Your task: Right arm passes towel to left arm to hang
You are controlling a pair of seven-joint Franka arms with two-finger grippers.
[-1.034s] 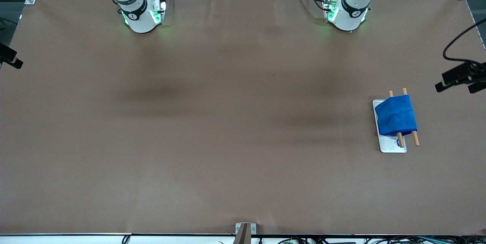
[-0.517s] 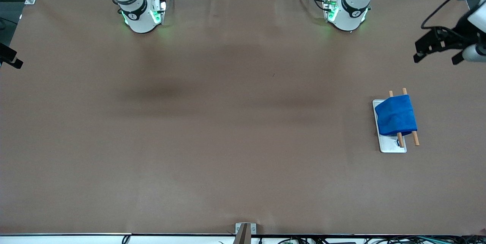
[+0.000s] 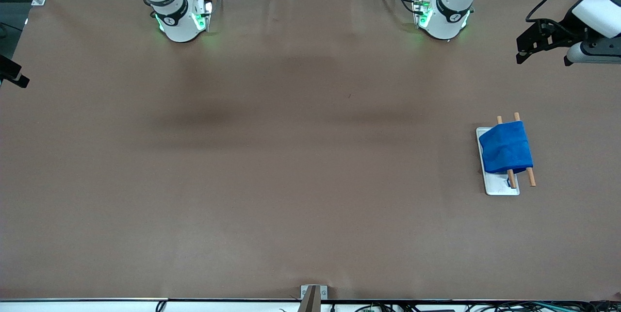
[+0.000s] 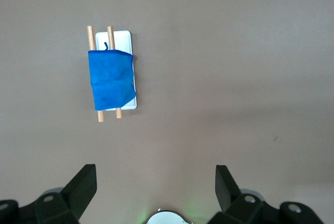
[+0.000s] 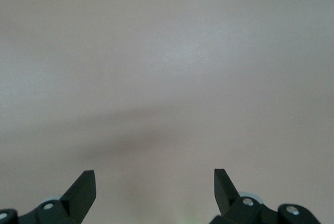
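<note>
Towel [image 4: 111, 79] on rack [image 4: 116, 70] beneath spread left hand [image 4: 155, 183]; right hand [image 5: 155, 184] spread over bare table [image 5: 167, 51].

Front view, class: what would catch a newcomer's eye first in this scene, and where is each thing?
The bright blue towel stands out first, draped over two wooden rods above a white tray toward the left arm's end of the brown table. Next comes the left gripper, open and empty, up in the air over that end of the table. The right gripper is open too, with only bare table beneath it.
</note>
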